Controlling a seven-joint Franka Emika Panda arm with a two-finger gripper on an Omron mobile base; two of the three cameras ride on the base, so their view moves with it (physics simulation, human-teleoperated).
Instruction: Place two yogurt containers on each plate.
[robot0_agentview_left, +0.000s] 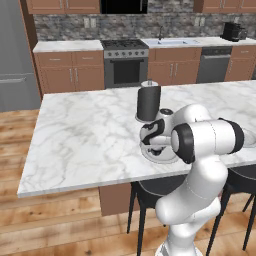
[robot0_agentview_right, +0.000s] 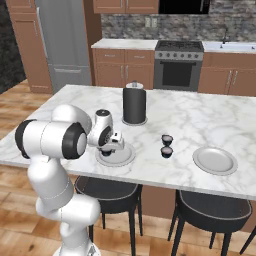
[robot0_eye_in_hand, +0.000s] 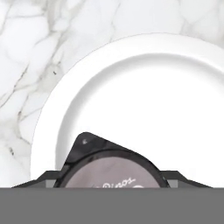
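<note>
A yogurt container (robot0_eye_in_hand: 109, 173), a dark cup with a pale printed top, sits between my gripper's (robot0_eye_in_hand: 111, 183) fingertips. It hangs low over the near edge of a white plate (robot0_eye_in_hand: 153, 109), and the gripper looks shut on it. From the right base view, the hand hovers over the left plate (robot0_agentview_right: 126, 159), with the dark cup (robot0_agentview_right: 106, 152) under it. Two more yogurt containers (robot0_agentview_right: 166, 138) (robot0_agentview_right: 166, 151) stand on the marble between the plates. The second plate (robot0_agentview_right: 215, 160) lies bare at the right. In the left base view my arm covers most of the near plate (robot0_agentview_left: 169, 159).
A tall black cylinder with a white knob (robot0_agentview_right: 134, 105) (robot0_agentview_left: 148, 102) stands just behind the left plate. The marble island's front edge (robot0_agentview_right: 150, 176) runs close to both plates, with dark stools (robot0_agentview_right: 215, 212) below it. Open marble stretches to the left (robot0_agentview_left: 85, 135).
</note>
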